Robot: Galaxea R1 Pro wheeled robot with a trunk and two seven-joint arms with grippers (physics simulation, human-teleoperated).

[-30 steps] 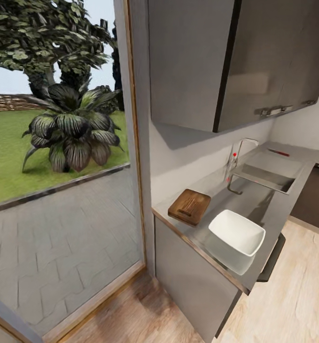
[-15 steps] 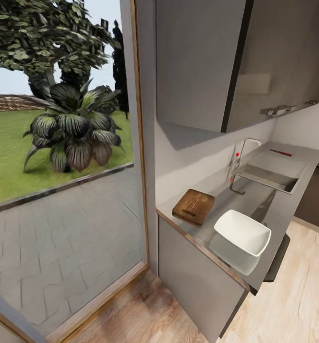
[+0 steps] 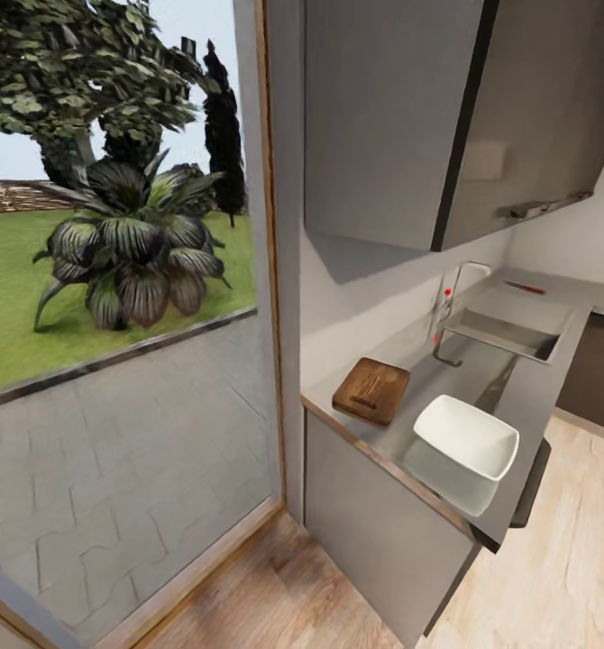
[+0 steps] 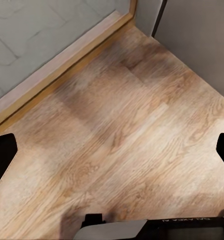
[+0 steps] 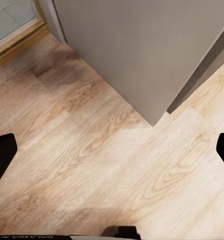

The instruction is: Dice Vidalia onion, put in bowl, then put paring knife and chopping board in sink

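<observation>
The grey countertop runs away at the right of the head view. The dark-brown chopping board lies near its near end by the wall. Beside the board stands the white squarish bowl, close to the front edge. Farther along is the sink with its chrome faucet; the Vidalia onion is hidden from here. The red-handled paring knife lies on the counter beyond the sink. My left gripper and right gripper both hang open over the wooden floor, holding nothing.
A tall glass door with a wooden frame fills the left, with garden beyond. Grey wall cabinets hang over the counter. A dark handle sticks out under the counter's front edge. The grey base cabinet's corner is close to my right gripper.
The whole head view has shifted, so the camera has moved; counter and its things sit slightly further right in the picture. Nothing on the counter has moved.
</observation>
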